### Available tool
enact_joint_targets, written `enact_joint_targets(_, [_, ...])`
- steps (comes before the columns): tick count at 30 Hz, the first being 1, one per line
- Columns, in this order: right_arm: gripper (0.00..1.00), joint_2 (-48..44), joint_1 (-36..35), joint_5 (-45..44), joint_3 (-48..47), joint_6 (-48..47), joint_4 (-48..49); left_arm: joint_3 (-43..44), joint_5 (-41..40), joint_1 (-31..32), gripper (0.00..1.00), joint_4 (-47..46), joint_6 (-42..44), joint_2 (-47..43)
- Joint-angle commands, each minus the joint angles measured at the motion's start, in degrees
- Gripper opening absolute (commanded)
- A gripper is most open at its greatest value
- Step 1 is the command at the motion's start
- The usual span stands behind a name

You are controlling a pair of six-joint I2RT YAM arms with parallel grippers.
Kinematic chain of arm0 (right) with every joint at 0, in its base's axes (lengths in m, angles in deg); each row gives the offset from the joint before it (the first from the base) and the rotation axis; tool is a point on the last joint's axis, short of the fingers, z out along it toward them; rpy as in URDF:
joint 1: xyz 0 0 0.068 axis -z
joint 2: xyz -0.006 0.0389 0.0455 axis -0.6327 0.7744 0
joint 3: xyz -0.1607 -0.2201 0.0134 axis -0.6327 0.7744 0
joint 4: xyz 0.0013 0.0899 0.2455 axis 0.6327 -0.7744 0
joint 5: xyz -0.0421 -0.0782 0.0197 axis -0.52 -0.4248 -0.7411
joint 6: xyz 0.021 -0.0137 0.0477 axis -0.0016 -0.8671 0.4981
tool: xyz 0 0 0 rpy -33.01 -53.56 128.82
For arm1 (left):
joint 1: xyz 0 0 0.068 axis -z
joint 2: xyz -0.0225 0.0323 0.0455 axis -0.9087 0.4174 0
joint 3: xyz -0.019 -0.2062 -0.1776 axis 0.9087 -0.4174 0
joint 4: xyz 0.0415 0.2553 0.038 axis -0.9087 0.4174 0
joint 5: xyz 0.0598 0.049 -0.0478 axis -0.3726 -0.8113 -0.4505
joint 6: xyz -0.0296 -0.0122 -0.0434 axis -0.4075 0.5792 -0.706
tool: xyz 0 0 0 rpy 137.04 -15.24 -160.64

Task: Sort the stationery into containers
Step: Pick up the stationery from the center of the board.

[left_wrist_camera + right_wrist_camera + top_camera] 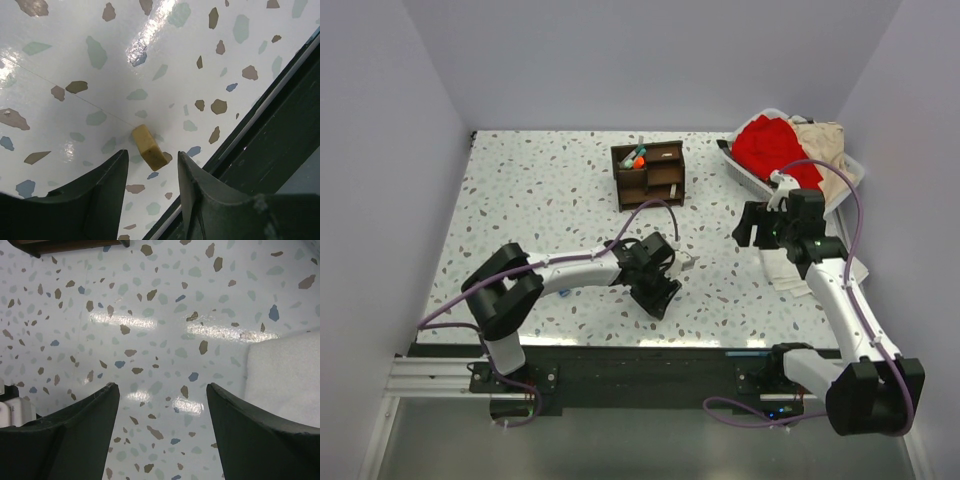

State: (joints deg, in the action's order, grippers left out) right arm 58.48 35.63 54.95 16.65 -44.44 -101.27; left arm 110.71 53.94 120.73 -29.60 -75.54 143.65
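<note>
Bases of the left gripper's (152, 155) 2 fingers are cut off; spread, they flank the tan eraser (149, 146) on the speckled table (75, 75), touching neither side. Right gripper (161, 386) fingers stand wide apart. Farther off, the wooden organiser (648, 172) holds pens (635, 157) too small to distinguish.

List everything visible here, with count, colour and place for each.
Table: one, speckled white, under everything.
Organiser: one, dark brown, far middle.
Pens: a few, orange and green tips, organiser's far-left cubby.
Eraser: one, tan, on table near front edge.
Basket: one, white, far right.
Cloths: two, red and beige, in basket.
Folded cloth: one, white, right side.
Left pincer: one, black, open around eraser.
Right pincer: one, black, open, empty, over table.
</note>
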Motion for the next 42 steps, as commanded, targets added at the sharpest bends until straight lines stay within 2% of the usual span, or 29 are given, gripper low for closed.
enact_joint_targets(1, [0.74,-1.4,0.4,2.0,1.0,1.5,0.8,3.0,-0.8,0.1,0.48,-0.1,-0.4,0.1])
enact_joint_targets(10, [0.73,-0.9,0.5,2.1,1.3,1.9,1.7,3.0,0.2,0.1,0.34,-0.4,0.7,0.8])
enact_joint_targets(16, [0.73,-1.1,1.2,2.2,1.5,1.9,1.6,3.1,-0.3,0.0,0.10,-0.1,0.9,0.6])
enact_joint_targets(17, [0.73,-1.3,1.3,2.3,1.5,1.8,1.5,3.1,-0.5,0.0,0.02,-0.1,0.9,0.4])
enact_joint_targets(23, [0.72,-0.7,1.7,2.5,0.6,0.0,-0.5,4.8,-1.5,-0.2,0.00,0.3,4.0,-4.0])
enact_joint_targets(26, [0.72,0.7,1.8,2.8,-0.5,-1.0,-0.7,7.0,-6.6,-0.1,0.00,-0.4,12.8,-6.3])
enact_joint_targets(30, [0.72,3.3,1.8,3.7,-2.7,-2.3,0.2,8.5,-21.2,-0.3,0.00,-2.8,30.2,-6.9])
enact_joint_targets(32, [0.72,4.8,1.7,3.3,-3.2,-3.4,1.2,6.8,-25.5,-0.8,0.00,-5.1,35.1,-7.1])
enact_joint_targets(35, [0.71,6.6,1.7,3.0,-3.7,-5.1,2.8,-1.4,-32.4,-2.1,0.00,-16.5,45.2,-10.3])
enact_joint_targets(36, [0.71,7.0,1.7,2.7,-3.5,-5.2,3.2,-4.2,-36.2,-2.3,0.00,-25.5,51.4,-12.2])
enact_joint_targets(38, [0.71,7.7,1.7,2.5,-3.3,-5.8,4.5,-12.2,-39.3,-2.4,0.00,-35.8,57.5,-13.6])
enact_joint_targets(39, [0.71,7.9,1.7,2.5,-3.3,-6.0,5.1,-14.5,-42.0,-2.5,0.00,-45.2,63.2,-14.0])
enact_joint_targets(41, [0.71,8.6,1.6,2.5,-3.1,-6.6,6.4,-19.7,-44.0,-2.7,0.00,-53.6,68.8,-13.5])
enact_joint_targets(42, [0.71,9.0,1.7,2.5,-3.2,-7.0,6.7,-21.4,-44.7,-2.7,0.00,-63.5,74.8,-13.0])
